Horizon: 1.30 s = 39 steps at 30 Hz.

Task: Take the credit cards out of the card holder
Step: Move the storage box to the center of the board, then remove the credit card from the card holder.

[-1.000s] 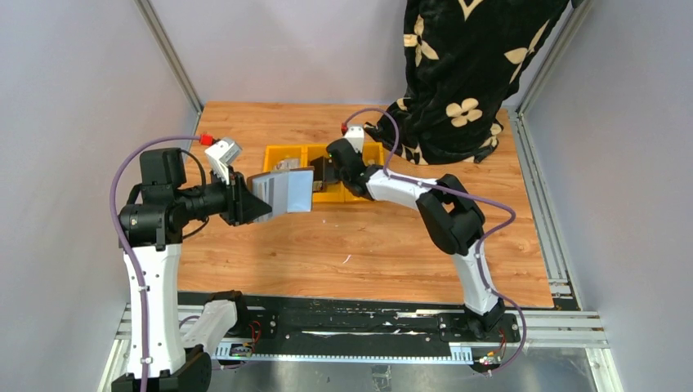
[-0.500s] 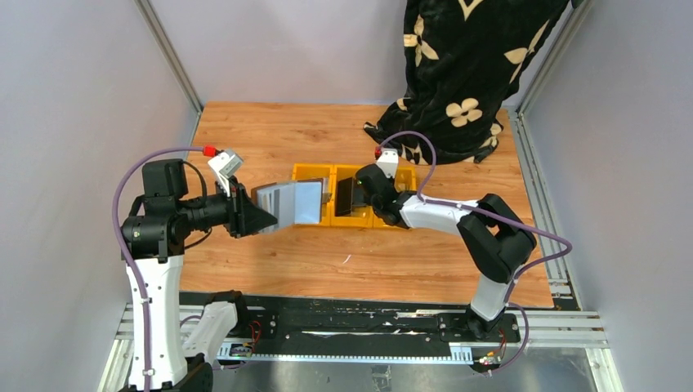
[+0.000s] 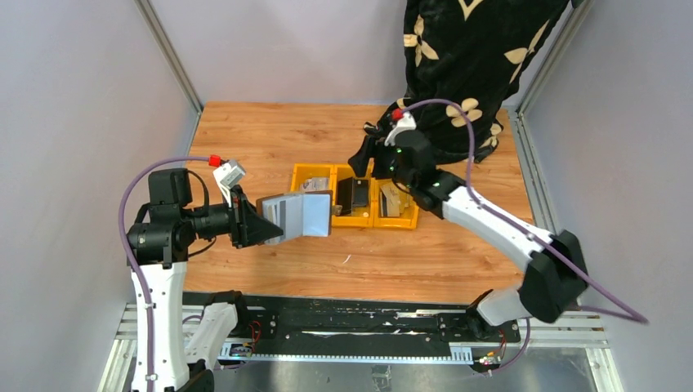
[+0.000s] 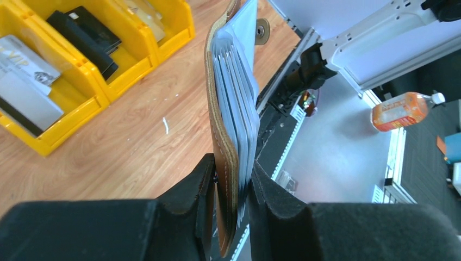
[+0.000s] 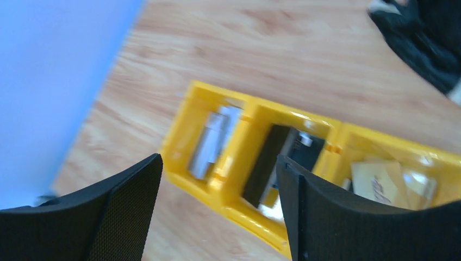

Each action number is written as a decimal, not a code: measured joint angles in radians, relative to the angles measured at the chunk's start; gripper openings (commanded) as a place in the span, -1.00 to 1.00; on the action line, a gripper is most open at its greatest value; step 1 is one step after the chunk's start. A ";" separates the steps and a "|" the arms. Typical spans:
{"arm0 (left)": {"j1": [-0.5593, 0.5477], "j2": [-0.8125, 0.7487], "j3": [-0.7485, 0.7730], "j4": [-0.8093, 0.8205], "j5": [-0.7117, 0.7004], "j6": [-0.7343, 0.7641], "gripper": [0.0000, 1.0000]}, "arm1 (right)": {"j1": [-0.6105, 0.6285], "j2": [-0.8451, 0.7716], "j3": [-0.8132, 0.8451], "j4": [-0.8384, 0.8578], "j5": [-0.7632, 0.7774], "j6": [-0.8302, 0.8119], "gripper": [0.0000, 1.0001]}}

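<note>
My left gripper (image 3: 274, 220) (image 4: 231, 182) is shut on the brown leather card holder (image 3: 300, 214) (image 4: 225, 109) and holds it on edge above the table, its grey clear sleeves fanned toward the tray. My right gripper (image 3: 372, 162) (image 5: 218, 163) hangs open and empty over the yellow tray (image 3: 359, 219) (image 5: 187, 117). Of the credit cards, a black one (image 3: 353, 194) (image 5: 265, 163) (image 4: 81, 30) leans in the middle compartment. Grey-white ones (image 3: 317, 184) (image 5: 209, 142) (image 4: 27, 81) lie in the left compartment and tan ones (image 3: 394, 202) (image 5: 378, 179) in the right. Whether any card remains in the sleeves I cannot see.
A black cloth with pale flowers (image 3: 466, 73) hangs over the table's back right corner, close behind my right wrist. Grey walls and metal rails close in the wooden table (image 3: 368, 261) on three sides.
My right gripper has opened, let go of the black card in the middle compartment, and risen above the tray. The tray slid right earlier. My left arm shifted slightly right.
</note>
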 measured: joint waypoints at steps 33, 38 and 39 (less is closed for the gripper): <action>0.000 0.016 -0.028 0.002 0.114 0.010 -1.00 | 0.193 -0.121 0.166 0.029 -0.871 0.019 -0.26; 0.000 0.016 -0.017 0.002 0.111 0.010 -1.00 | 0.207 -0.079 0.166 -0.015 -0.840 -0.009 -0.04; 0.000 0.016 -0.015 0.003 0.108 0.009 -1.00 | 0.209 -0.072 0.166 -0.023 -0.835 -0.014 0.06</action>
